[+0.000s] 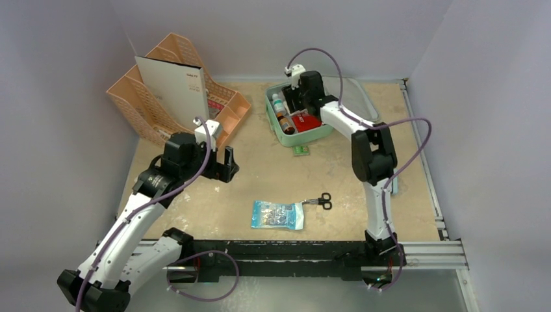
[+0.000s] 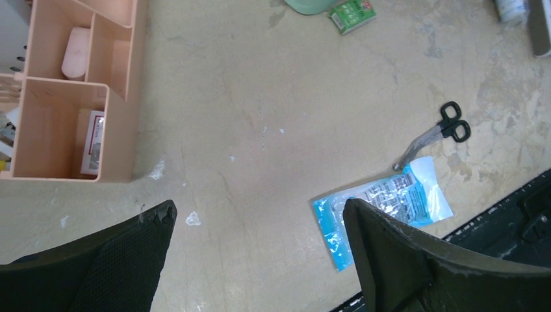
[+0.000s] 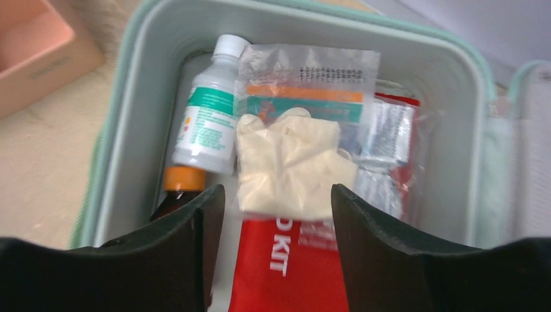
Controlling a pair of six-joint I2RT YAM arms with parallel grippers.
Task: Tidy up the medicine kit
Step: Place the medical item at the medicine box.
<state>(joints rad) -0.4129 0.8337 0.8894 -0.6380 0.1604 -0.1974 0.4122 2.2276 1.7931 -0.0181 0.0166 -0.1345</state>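
The mint-green medicine kit [image 1: 271, 112] lies open at the back of the table, its lid [image 1: 361, 97] folded out to the right. My right gripper [image 1: 301, 97] hovers over it, open, nothing between its fingers. In the right wrist view the right gripper [image 3: 278, 196] looks down into the medicine kit [image 3: 448, 91]. Inside lie a cream glove [image 3: 289, 166], a clear packet [image 3: 305, 71], a white bottle [image 3: 206, 120], an amber bottle [image 3: 177, 188] and a red pouch [image 3: 292, 273]. My left gripper [image 1: 227, 166] [image 2: 260, 207] stands open over bare table.
A blue packet [image 1: 278, 214] [image 2: 390, 198] and black-handled scissors [image 1: 321, 201] [image 2: 442, 130] lie near the front edge. A small green box [image 1: 301, 150] [image 2: 351, 14] sits just in front of the kit. The peach organizer [image 1: 162, 110] [image 2: 120, 97] stands back left, holding a white card [image 1: 172, 88].
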